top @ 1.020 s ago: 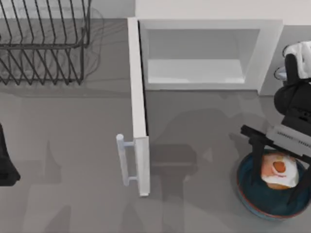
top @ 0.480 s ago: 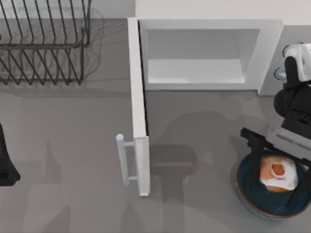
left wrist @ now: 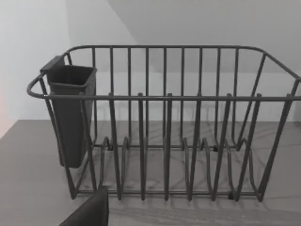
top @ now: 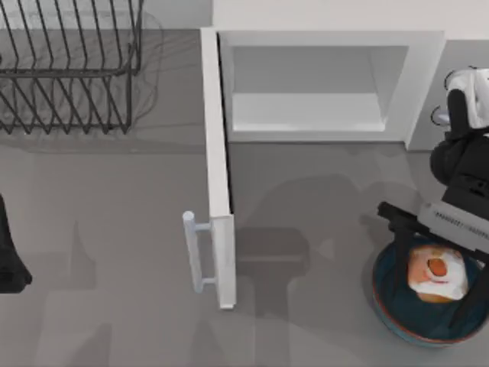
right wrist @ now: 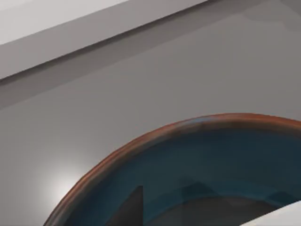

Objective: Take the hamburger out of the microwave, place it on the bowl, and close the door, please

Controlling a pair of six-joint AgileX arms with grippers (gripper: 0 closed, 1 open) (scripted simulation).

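Hamburger (top: 438, 274) in the bowl (top: 390, 310), microwave (top: 424, 84) door (top: 217, 160) open.
Your right claw (top: 434, 269) is over the bowl at the worktop's right, fingers spread around the hamburger; your left arm is parked at the left edge.

Even, soft light; faint shadows on the table (top: 114, 306); a glare spot.
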